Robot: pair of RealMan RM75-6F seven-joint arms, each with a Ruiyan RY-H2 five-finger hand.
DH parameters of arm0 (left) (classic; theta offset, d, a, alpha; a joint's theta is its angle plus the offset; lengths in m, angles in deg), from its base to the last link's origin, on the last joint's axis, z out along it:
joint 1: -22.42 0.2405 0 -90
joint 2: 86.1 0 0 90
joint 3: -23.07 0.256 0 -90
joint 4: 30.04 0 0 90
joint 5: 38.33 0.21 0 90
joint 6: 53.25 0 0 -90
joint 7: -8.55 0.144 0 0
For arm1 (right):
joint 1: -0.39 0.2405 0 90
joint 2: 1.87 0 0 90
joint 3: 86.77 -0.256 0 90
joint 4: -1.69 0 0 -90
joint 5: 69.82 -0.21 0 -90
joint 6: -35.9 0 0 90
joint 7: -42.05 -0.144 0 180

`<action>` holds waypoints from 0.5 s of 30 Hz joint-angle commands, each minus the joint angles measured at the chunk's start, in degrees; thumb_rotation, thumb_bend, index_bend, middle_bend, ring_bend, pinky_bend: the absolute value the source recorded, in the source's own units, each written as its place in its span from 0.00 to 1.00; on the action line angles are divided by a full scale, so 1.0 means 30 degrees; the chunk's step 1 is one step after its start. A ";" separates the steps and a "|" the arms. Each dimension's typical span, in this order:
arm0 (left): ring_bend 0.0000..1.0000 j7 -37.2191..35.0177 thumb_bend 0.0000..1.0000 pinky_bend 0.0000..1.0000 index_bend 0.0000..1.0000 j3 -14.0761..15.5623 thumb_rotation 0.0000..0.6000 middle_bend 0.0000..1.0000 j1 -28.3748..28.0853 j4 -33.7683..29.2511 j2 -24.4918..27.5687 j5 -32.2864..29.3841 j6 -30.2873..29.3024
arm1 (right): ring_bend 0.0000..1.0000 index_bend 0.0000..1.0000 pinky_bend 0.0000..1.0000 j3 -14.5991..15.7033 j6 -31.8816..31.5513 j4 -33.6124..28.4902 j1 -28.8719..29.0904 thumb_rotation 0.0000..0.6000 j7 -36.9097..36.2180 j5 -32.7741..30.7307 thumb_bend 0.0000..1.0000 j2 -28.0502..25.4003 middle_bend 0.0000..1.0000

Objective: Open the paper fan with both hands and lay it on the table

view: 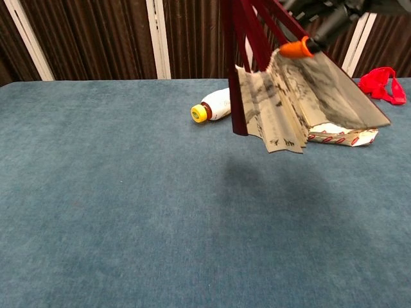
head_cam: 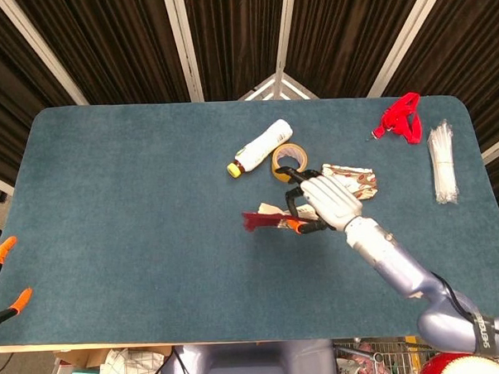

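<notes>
Right hand (head_cam: 323,199) grips the paper fan (view: 292,96) and holds it up off the table (head_cam: 134,200).

The fan hangs partly spread, red ribs up top and pleated paper fanning downward, above the table's middle, in front of the tape roll (head_cam: 285,158) and the white bottle (view: 210,107). Fingers curl around the ribs where they meet the paper. A wrapped packet (view: 340,136) lies behind it, a red strap (view: 380,85) farther right. The left hand shows only at the left edge of the head view.

light: even, overhead | shadows: soft | focus: sharp | glare: none
</notes>
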 commanded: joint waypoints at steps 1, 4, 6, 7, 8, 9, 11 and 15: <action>0.00 -0.0163 0.32 0.10 0.14 -0.0070 1.00 0.02 -0.0028 0.0124 -0.0214 0.0158 -0.0177 | 0.24 0.74 0.19 -0.0312 0.0624 0.0173 0.0972 1.00 0.0014 -0.0962 0.46 -0.0078 0.14; 0.00 -0.0478 0.32 0.10 0.13 -0.0078 1.00 0.02 -0.0059 0.0198 -0.0383 0.0334 -0.0304 | 0.24 0.74 0.19 -0.0350 0.0713 -0.0010 0.1747 1.00 0.0306 -0.1446 0.46 0.0173 0.14; 0.00 -0.0602 0.32 0.10 0.13 -0.0163 1.00 0.02 -0.0095 0.0267 -0.0559 0.0364 -0.0408 | 0.24 0.74 0.19 -0.0364 0.0684 -0.0381 0.2357 1.00 0.0766 -0.1708 0.46 0.0284 0.14; 0.00 -0.0624 0.31 0.10 0.13 -0.0210 1.00 0.02 -0.0115 0.0288 -0.0649 0.0355 -0.0444 | 0.24 0.74 0.19 -0.0406 0.0598 -0.0599 0.2623 1.00 0.0997 -0.1824 0.46 0.0325 0.14; 0.00 -0.0633 0.31 0.10 0.13 -0.0264 1.00 0.02 -0.0134 0.0302 -0.0751 0.0342 -0.0488 | 0.24 0.74 0.19 -0.0454 0.0494 -0.0841 0.2906 1.00 0.1249 -0.1977 0.46 0.0365 0.14; 0.00 -0.0633 0.31 0.10 0.13 -0.0305 1.00 0.02 -0.0151 0.0324 -0.0846 0.0343 -0.0526 | 0.24 0.74 0.19 -0.0496 0.0378 -0.1077 0.3195 1.00 0.1516 -0.2186 0.46 0.0392 0.14; 0.00 -0.0657 0.31 0.10 0.13 -0.0315 1.00 0.02 -0.0219 0.0355 -0.1013 0.0437 -0.0518 | 0.24 0.74 0.19 -0.0582 -0.0063 -0.1662 0.4006 1.00 0.2351 -0.2859 0.46 0.0513 0.14; 0.00 -0.1140 0.29 0.10 0.13 -0.0288 1.00 0.03 -0.0319 0.0092 -0.1040 0.0594 -0.0481 | 0.24 0.74 0.19 -0.0428 -0.1162 -0.2538 0.5671 1.00 0.4237 -0.4496 0.46 0.1093 0.14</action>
